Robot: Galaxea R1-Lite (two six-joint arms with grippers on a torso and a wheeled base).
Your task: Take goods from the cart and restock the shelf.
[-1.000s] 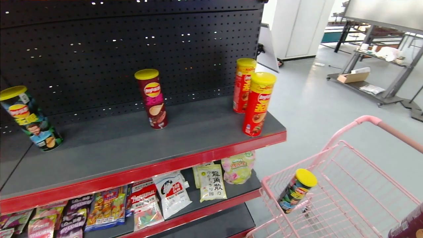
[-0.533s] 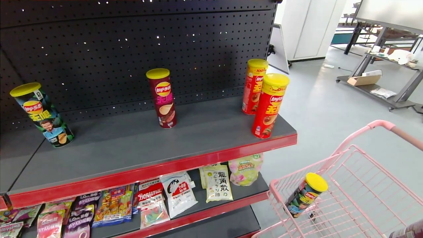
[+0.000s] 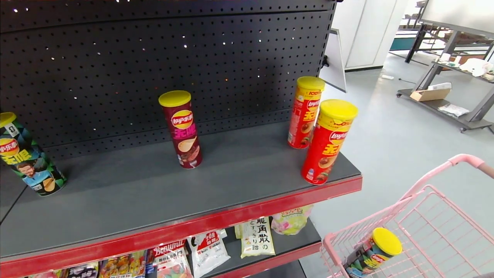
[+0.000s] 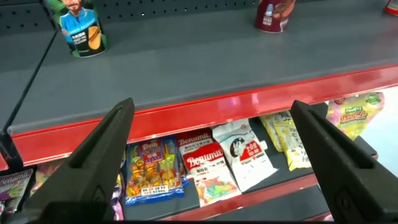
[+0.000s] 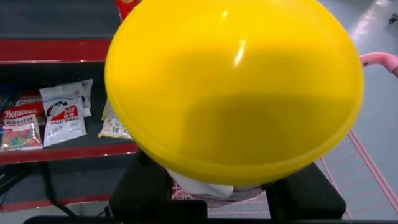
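On the grey upper shelf stand a green-black chip can, a maroon can and two red cans. The pink cart at lower right holds a dark can with a yellow lid leaning in its corner. My right gripper is shut on a chip can whose yellow lid faces the right wrist camera, above the cart rim. My left gripper is open and holds nothing, in front of the shelf's red edge.
Snack bags lie on the lower shelf under the red edge. A black pegboard backs the upper shelf. Bare grey shelf space lies between the cans. Open floor and metal racks are off to the right.
The head camera has moved: the shelf now looks nearer and the cart sits lower in the picture. The cans on the shelf and in the cart keep their places.
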